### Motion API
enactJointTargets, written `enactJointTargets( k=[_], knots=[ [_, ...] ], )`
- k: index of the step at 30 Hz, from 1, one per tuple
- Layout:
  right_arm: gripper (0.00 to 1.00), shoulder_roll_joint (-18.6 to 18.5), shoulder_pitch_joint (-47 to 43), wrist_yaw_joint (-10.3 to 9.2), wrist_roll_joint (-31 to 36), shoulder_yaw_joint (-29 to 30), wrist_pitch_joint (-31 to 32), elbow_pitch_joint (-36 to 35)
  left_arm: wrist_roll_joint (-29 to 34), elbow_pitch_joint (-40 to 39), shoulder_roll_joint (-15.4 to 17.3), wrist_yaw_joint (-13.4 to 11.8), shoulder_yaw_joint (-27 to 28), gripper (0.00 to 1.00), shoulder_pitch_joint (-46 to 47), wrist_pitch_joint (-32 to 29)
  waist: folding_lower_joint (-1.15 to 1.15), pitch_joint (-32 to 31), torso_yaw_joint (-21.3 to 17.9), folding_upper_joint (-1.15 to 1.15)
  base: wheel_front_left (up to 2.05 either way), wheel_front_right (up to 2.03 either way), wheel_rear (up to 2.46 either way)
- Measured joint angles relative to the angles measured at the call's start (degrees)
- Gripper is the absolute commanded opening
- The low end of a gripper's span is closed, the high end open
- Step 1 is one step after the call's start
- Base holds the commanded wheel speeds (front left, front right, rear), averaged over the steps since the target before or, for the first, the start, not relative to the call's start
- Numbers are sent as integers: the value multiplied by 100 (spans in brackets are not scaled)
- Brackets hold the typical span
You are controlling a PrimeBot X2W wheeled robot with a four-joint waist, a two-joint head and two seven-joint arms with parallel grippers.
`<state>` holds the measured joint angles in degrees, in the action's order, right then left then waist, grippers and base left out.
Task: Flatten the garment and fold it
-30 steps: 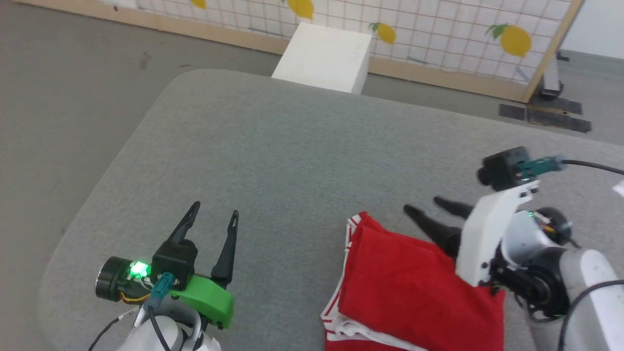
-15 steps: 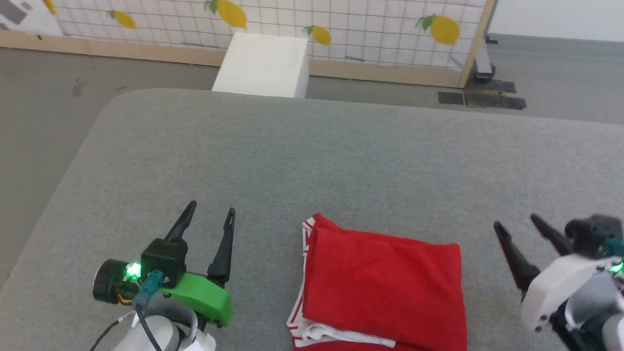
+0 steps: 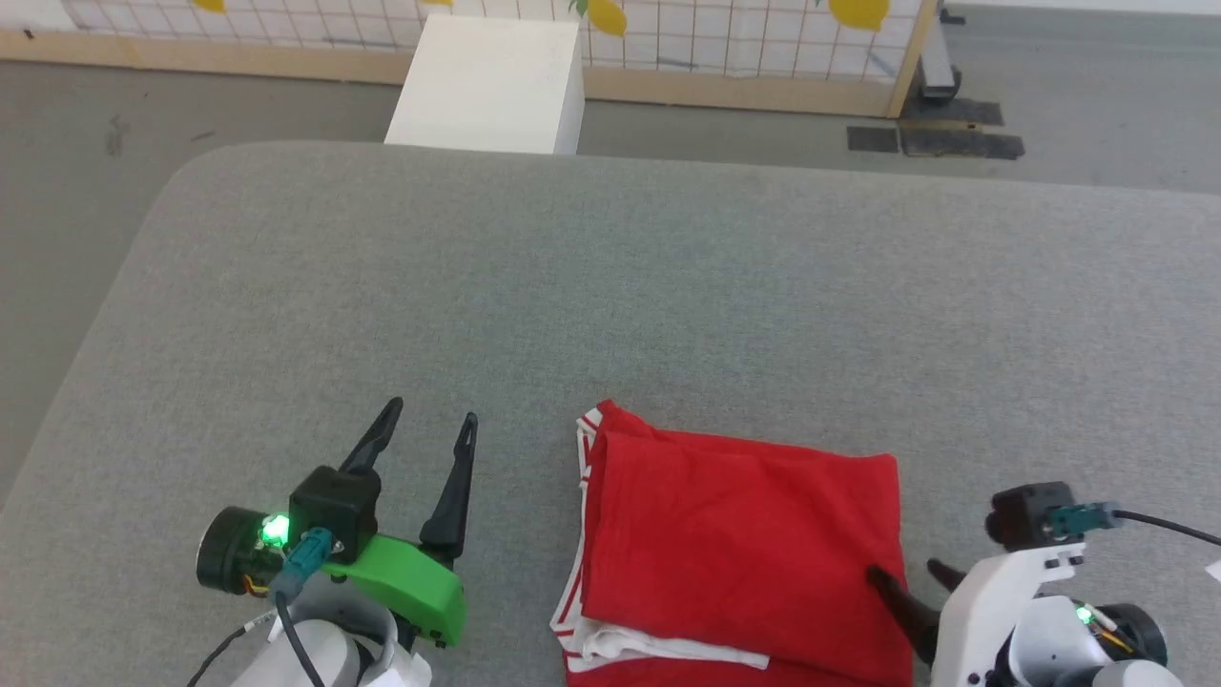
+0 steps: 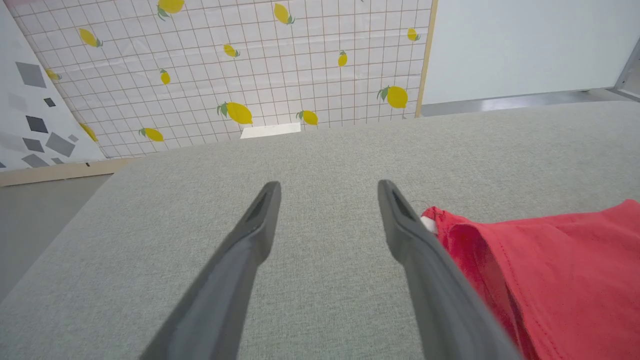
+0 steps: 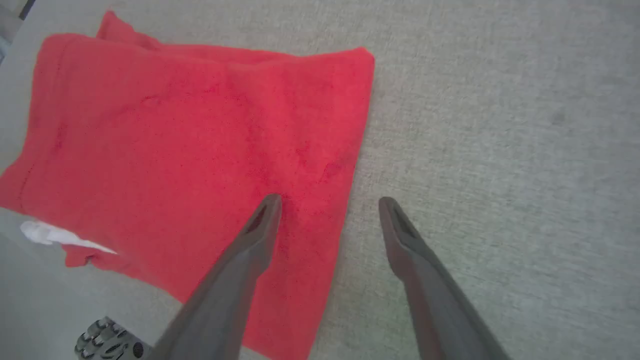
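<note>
The garment (image 3: 739, 549) lies folded into a red rectangle near the front of the grey table (image 3: 610, 286), with white sleeve cloth and striped trim showing along its left edge. Its lettering is hidden. My left gripper (image 3: 426, 425) stands open to the left of it, empty; in the left wrist view the garment (image 4: 555, 265) lies just right of the fingers (image 4: 250, 235). My right gripper (image 3: 906, 572) is open over the garment's right edge. In the right wrist view its left finger (image 5: 265, 215) is over the red cloth (image 5: 190, 135) and the other over bare table.
A white box (image 3: 486, 86) stands on the floor beyond the table's far edge, before a lemon-patterned screen (image 3: 725, 38) with a wooden frame. Dark floor plates (image 3: 935, 141) lie at the back right. The grey table stretches wide behind the garment.
The head camera has shifted, so the whole picture has moved. My right gripper has drawn back and down to the garment's right edge. The left gripper has moved a little.
</note>
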<state>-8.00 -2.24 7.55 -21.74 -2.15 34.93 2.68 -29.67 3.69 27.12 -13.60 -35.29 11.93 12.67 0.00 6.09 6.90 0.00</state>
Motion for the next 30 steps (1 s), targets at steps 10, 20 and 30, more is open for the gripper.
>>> enactJointTargets(
  k=[10, 20, 30],
  knots=[
    [100, 286, 197, 0, 124, 57, 575, 234, 24, 24, -14, 3, -69, 100, 77, 2, 0, 281, 209, 0, 0, 0, 0],
    [0, 112, 286, -1, 224, -289, 690, 216, 35, 137, -47, 26, -103, 100, 198, 4, 0, 340, 334, 0, 0, 0, 0],
    [0, -1227, 955, 1, 185, -1543, 632, -19, -30, 165, -188, 118, -254, 100, 167, -7, 0, 69, 52, 0, 0, 0, 0]
  ],
)
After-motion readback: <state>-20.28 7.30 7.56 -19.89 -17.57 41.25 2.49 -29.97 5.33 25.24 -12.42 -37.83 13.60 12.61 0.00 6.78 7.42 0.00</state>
